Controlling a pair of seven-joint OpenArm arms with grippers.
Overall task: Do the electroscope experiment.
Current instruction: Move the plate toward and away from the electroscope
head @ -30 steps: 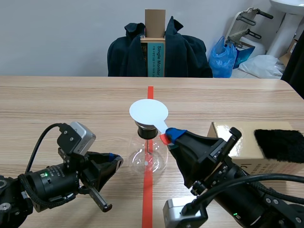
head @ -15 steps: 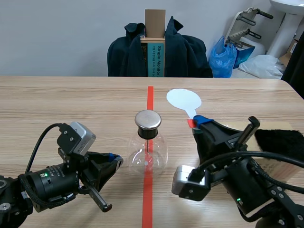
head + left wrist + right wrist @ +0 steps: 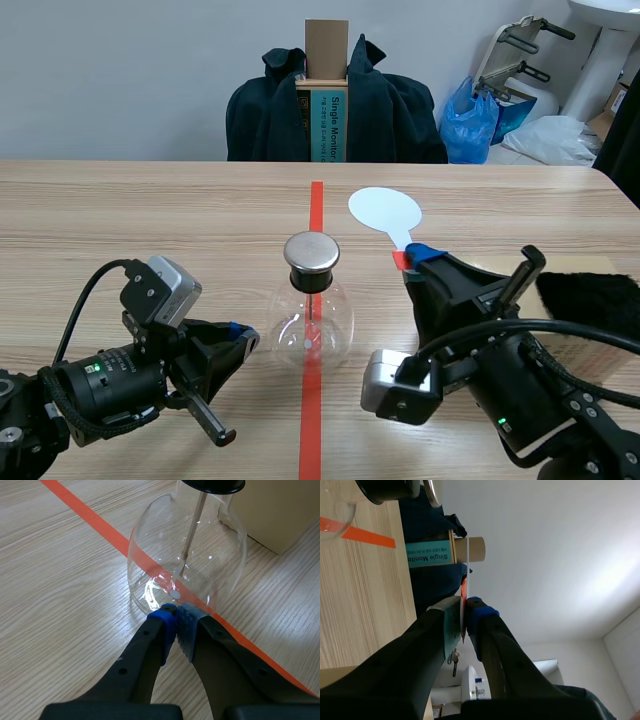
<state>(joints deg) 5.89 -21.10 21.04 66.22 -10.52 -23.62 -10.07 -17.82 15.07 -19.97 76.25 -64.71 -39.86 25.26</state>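
A glass flask electroscope [image 3: 312,322] with a round metal cap [image 3: 311,252] stands on the red tape line [image 3: 311,420]. In the left wrist view its glass bulb [image 3: 187,560] and inner rod lie just ahead of my left gripper [image 3: 176,615], which is shut on nothing. My left gripper [image 3: 240,340] sits low beside the flask's left. My right gripper [image 3: 410,258] is shut on the handle of a white round paddle [image 3: 385,212], held up to the right of the cap. The right wrist view shows the paddle edge-on [image 3: 468,560] between the fingers of my right gripper [image 3: 464,611].
A cardboard box [image 3: 560,325] with a black fur cloth [image 3: 590,300] on it stands at the right, behind my right arm. A chair draped in a dark jacket [image 3: 335,105] holds a box across the table. A blue bag [image 3: 472,120] lies at the back right.
My right gripper carried the paddle from over the flask's cap to the right; in the last half second it barely shifted. The left arm stayed still.
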